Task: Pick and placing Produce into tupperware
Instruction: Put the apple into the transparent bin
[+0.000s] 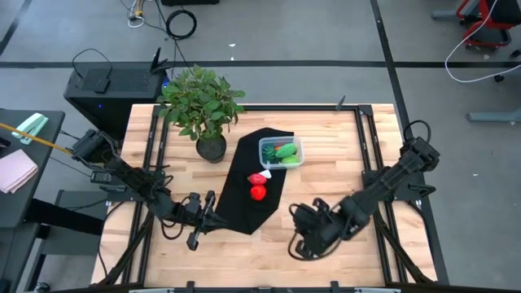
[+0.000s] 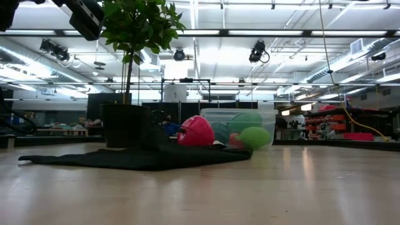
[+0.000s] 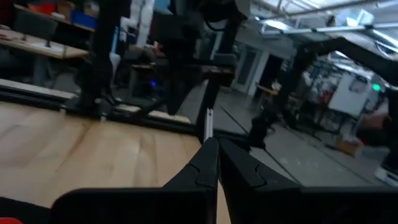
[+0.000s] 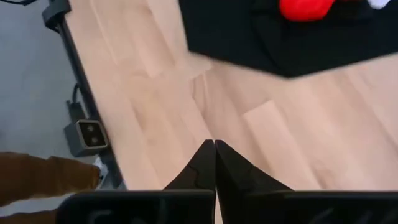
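The clear tupperware (image 1: 280,152) stands on the black cloth (image 1: 252,203) and holds green and orange produce (image 1: 284,151). Two red pieces of produce (image 1: 257,180) (image 1: 258,193) lie on the cloth just near of it; the low view shows one red piece (image 2: 195,131) and a lime-green one (image 2: 254,137) inside the tupperware (image 2: 240,119). My left gripper (image 1: 213,216) (image 3: 211,149) is shut and holds nothing, beside the cloth's near left edge. My right gripper (image 1: 298,241) (image 4: 214,149) is shut and holds nothing, over bare wood near and right of the cloth.
A leafy potted plant (image 1: 203,106) stands at the cloth's far left corner. Black frame rails (image 1: 366,155) run along the table's sides. Bare wood (image 1: 326,179) lies right of the cloth. A brown-sleeved arm (image 4: 37,177) shows beyond the table's edge in the right wrist view.
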